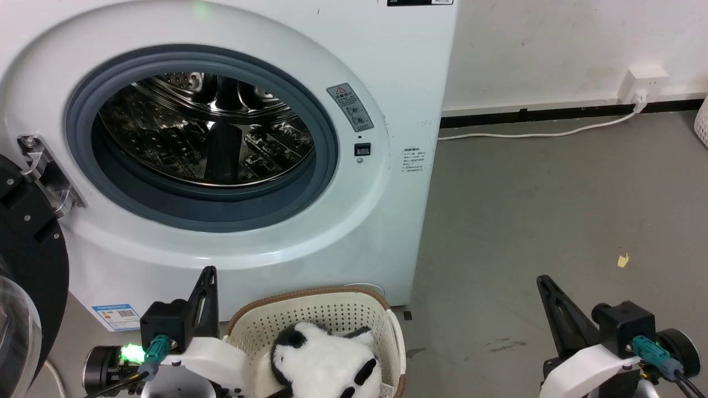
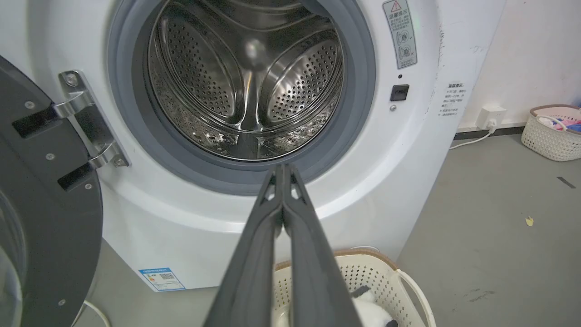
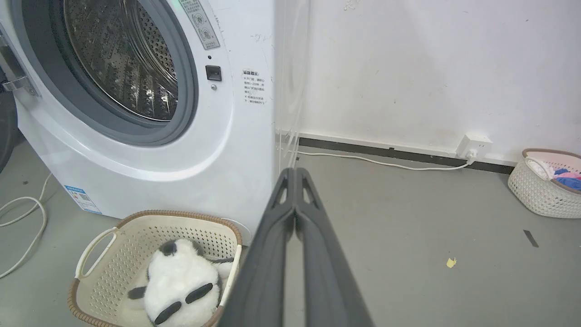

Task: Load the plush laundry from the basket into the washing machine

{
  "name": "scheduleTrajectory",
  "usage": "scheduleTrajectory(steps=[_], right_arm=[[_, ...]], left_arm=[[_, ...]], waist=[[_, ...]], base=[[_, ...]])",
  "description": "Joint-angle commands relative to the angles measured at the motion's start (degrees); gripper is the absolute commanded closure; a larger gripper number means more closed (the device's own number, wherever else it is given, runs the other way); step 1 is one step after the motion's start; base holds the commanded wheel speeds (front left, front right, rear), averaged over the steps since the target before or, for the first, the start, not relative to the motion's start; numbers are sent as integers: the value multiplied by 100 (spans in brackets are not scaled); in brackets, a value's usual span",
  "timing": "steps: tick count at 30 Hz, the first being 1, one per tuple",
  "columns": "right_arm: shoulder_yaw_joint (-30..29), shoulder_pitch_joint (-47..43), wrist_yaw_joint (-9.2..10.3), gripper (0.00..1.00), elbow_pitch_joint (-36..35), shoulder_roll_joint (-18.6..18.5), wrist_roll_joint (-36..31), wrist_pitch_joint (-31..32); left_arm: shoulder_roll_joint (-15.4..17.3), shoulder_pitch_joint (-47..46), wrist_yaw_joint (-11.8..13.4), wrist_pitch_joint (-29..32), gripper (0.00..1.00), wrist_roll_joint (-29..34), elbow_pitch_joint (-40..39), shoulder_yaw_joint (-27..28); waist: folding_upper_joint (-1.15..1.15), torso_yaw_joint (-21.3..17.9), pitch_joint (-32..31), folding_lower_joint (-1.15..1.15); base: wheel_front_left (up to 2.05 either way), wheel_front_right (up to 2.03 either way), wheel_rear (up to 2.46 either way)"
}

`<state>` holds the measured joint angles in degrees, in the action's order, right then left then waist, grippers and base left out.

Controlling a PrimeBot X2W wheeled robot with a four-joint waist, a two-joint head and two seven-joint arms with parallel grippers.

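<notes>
The washing machine stands straight ahead of the left gripper, its round opening showing the shiny drum beyond the fingertips. The right gripper points past the machine's right-hand corner toward the floor and wall. The black-framed door hangs swung open, left of the left gripper. The basket sits on the floor at the machine's foot, just right of the left gripper and below it, well left of the right one. The panda toy lies inside that basket, apart from both grippers. Each gripper has its two fingers pressed together at the tips, empty. A second basket with coloured clothes stands by the wall, far to the right gripper's right, near a wall socket. A small yellow scrap lies on the floor, right of the right gripper.
</notes>
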<state>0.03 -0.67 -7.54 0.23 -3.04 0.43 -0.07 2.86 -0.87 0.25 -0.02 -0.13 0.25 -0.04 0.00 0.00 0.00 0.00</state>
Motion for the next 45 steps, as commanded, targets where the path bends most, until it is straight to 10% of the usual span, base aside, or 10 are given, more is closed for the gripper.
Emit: scheduleTrajectory(steps=[1, 45], right_arm=[[2, 0, 0, 0, 0, 0, 0, 0], [-140, 61, 2, 0, 161, 4, 516, -402]], left_arm=[[0, 0, 0, 0, 0, 0, 0, 3], [0, -845, 218, 134, 0, -1112, 1465, -961]], waist=[[0, 0, 0, 0], [0, -28, 659, 0]], base=[[0, 0, 0], [0, 0, 0]])
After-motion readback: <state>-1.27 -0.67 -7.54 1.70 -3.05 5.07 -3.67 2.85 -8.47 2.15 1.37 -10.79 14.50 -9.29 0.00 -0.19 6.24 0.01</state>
